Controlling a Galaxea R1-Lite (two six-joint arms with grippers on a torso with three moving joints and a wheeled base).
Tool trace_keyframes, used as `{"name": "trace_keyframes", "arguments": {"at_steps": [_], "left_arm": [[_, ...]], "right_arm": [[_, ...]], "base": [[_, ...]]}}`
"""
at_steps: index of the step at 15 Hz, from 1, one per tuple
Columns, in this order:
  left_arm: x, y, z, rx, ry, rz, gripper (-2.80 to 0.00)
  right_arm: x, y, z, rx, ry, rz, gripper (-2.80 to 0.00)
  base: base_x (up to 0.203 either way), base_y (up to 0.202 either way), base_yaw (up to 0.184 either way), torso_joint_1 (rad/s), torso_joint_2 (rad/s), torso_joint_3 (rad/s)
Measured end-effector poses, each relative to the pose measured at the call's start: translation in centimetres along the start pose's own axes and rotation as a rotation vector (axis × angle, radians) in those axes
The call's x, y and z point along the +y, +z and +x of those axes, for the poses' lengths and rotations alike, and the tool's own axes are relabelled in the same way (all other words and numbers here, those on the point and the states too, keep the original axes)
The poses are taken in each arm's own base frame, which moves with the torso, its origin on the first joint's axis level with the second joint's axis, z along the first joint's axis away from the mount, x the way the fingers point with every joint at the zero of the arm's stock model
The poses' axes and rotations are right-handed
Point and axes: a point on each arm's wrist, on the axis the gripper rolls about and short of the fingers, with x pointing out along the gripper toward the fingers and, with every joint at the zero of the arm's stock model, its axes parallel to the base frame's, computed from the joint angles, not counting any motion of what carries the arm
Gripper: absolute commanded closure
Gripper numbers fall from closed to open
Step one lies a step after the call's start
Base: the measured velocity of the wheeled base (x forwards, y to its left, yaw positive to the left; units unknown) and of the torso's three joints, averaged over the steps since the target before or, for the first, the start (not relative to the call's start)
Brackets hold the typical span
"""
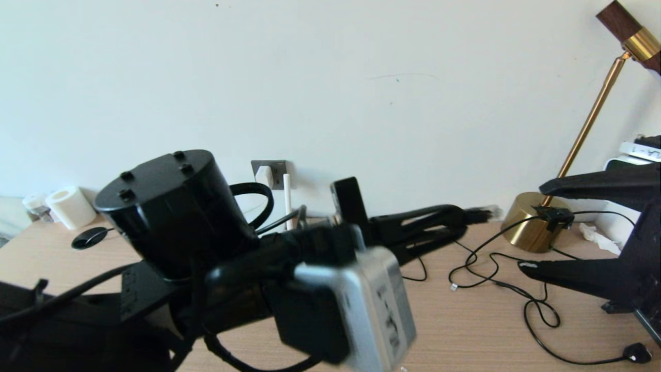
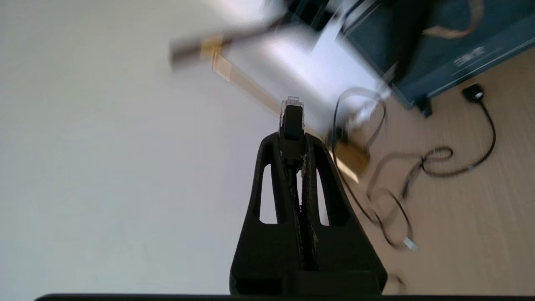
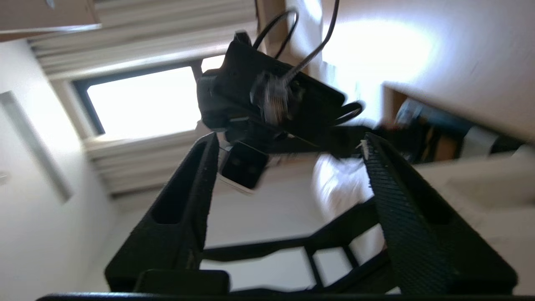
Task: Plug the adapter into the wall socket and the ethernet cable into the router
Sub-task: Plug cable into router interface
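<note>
Holding the ethernet cable [image 2: 292, 119] by its boot, your left gripper [image 1: 467, 214] is reaching out over the back of the counter [image 1: 465, 320], fingers [image 2: 311, 188] pressed together on the black boot with the clear plug tip sticking out past them. Only a short stub is being pinched, so any sideways push at a port is likely to twist the plug in the fingers or slide it back between them.

Your right gripper [image 1: 532, 227] is hanging near the right edge of the counter with its fingers [image 3: 401, 209] spread and nothing between them. It is sitting just over the loose thin black cables [image 1: 516, 294] and close to the brass lamp [image 1: 534, 227]; a careless sweep could be dragging those cables or knocking the lamp base.

The adapter [image 1: 265, 175] is already sitting in the wall socket [image 1: 276, 170] on the wall behind the back edge of the counter, so a tug on its thin cord could be pulling it out again.

The router [image 1: 287, 199] is the real worry: you are seeing only one white antenna, and the left arm is hiding the rest, so you cannot tell where the ports are. Going in blind, you are risking a jab at the casing instead of a slot, or a plug turned the wrong way up.
</note>
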Motion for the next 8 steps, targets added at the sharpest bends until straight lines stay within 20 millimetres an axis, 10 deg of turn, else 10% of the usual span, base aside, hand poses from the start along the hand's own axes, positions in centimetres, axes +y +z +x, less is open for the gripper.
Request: {"name": "trace_keyframes", "arguments": {"at_steps": [8], "left_arm": [[1.1,-3.0,-2.0,0.361,0.446,-0.910,0.00]], "right_arm": [[-5.3,-5.5,-6.0,-0.807,-0.575,-0.854,-2.80]], "base": [[0.000,0.000,0.000,0.000,0.00,0.000]]}}
